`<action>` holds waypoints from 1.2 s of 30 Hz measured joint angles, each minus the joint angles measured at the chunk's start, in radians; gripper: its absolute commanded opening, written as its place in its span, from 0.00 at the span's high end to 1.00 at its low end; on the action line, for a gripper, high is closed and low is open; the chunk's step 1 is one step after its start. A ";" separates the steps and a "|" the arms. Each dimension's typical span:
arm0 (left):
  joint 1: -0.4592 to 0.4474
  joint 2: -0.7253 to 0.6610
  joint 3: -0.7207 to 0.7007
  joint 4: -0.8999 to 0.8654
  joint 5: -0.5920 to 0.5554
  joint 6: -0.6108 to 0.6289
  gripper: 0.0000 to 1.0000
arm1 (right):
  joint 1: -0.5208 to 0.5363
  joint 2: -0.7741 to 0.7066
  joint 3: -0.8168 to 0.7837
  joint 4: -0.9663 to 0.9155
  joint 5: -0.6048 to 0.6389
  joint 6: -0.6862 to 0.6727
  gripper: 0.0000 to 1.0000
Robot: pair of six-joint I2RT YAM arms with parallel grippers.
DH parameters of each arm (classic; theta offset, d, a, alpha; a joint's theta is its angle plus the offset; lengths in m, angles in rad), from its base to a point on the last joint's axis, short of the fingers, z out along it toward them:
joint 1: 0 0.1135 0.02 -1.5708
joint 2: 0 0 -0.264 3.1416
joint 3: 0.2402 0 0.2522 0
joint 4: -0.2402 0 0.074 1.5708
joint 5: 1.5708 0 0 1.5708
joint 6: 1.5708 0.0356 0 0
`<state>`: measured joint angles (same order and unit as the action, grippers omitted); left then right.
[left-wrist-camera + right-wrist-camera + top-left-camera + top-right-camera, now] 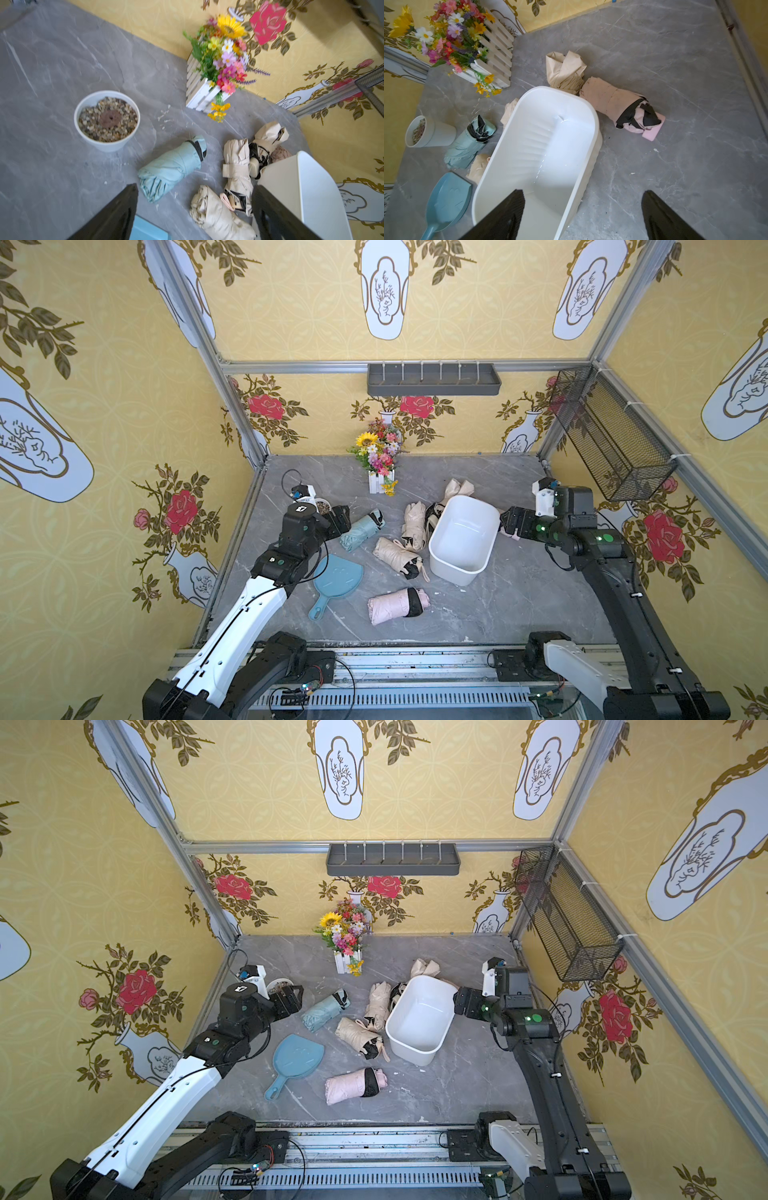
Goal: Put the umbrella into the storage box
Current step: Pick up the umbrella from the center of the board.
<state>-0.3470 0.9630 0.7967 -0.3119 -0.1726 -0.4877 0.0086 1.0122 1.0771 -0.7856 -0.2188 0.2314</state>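
Open and empty: left claw (pixel 193 186), right claw (pixel 583 190). Might knock the box (pixel 546 133) aside or snag two crowded umbrellas (pixel 236 164) together.

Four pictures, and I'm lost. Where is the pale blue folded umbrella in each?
In a top view: pale blue umbrella left of centre, just beyond the blue scoop.
In a top view: umbrella left of centre, beyond the scoop.
Left wrist: umbrella between pebble pot and beige umbrellas.
Right wrist: umbrella between pebble pot and storage box.
Shared landmark: the flower box, in all four.
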 measured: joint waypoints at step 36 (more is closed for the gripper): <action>-0.309 0.469 0.142 -0.158 0.196 -0.639 0.27 | 0.418 0.077 0.004 -0.031 0.071 0.105 0.10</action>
<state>-0.6559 1.4319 0.9386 -0.4698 0.0238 -1.1271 0.4267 1.0893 1.0809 -0.8162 -0.1478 0.3367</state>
